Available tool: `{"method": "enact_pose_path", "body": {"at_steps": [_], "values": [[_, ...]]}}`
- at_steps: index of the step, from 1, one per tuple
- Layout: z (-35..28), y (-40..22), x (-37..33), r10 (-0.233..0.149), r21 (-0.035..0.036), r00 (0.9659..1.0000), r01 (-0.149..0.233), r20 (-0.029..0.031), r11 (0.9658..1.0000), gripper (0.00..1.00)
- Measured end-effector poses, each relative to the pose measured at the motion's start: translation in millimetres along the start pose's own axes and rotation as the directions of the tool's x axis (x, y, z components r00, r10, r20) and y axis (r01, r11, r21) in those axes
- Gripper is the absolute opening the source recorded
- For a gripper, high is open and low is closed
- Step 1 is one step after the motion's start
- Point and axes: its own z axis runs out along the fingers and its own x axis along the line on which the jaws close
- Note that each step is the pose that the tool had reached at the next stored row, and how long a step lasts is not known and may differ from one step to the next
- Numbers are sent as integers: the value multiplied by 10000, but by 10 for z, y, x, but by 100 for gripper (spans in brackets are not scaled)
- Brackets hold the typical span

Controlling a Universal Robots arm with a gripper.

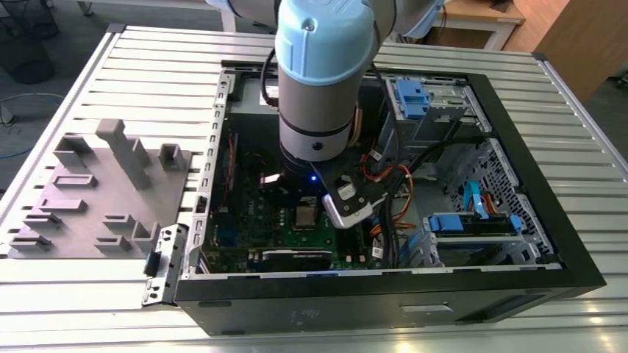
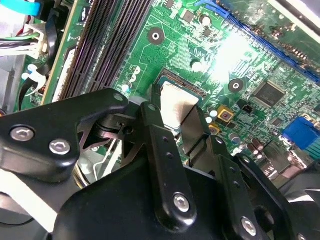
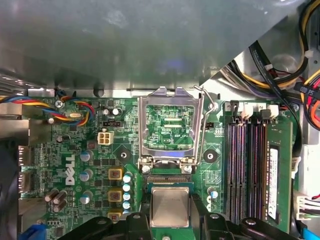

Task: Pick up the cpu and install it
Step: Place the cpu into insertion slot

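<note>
The cpu [image 3: 170, 206], a small square chip with a dull silver top, lies at the socket on the green motherboard [image 3: 100, 165], just below the raised silver socket frame [image 3: 170, 127]. My gripper [image 3: 170, 212] straddles it, with one black finger [image 3: 144, 212] close against each side and the jaws shut on the chip. In the second wrist view the cpu [image 2: 175, 102] shows between the same fingers [image 2: 154, 125], with the socket's rim just beyond it. In the exterior view the cpu [image 1: 307, 215] sits under the arm's wrist [image 1: 314, 140], inside the open computer case [image 1: 510, 147].
Memory slots [image 3: 250, 165] run beside the socket. Coloured cable bundles [image 3: 295, 75] hang along the case wall. Blue drive brackets [image 1: 476, 224] sit at the exterior view's right. A grey plastic fixture [image 1: 98, 191] with raised blocks lies on the slatted table at the exterior view's left.
</note>
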Motion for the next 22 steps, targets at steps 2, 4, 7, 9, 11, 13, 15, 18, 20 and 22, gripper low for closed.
{"method": "enact_pose_path", "body": {"at_steps": [2, 4, 7, 9, 11, 13, 15, 18, 20, 22], "values": [[3, 0, 7, 21, -4, 10000, -21, 8, 10000, 41], [3, 0, 8, 23, -5, 10000, -23, 9, 10000, 41], [8, 0, 11, 26, -7, 10000, -26, 10, 10000, 41], [22, 0, 13, 26, -6, 10000, -26, 9, 10000, 41], [22, -1, 13, 26, -4, 10000, -26, 9, 10000, 41], [29, 0, 16, 27, -7, 10000, -27, 10, 10000, 41], [45, 0, 19, 27, -7, 10000, -27, 10, 10000, 41], [65, -1, 21, 26, -5, 10000, -26, 9, 10000, 41], [65, -1, 22, 26, -3, 10000, -26, 8, 10000, 41], [67, 0, 21, 26, -6, 10000, -26, 9, 10000, 41]]}}
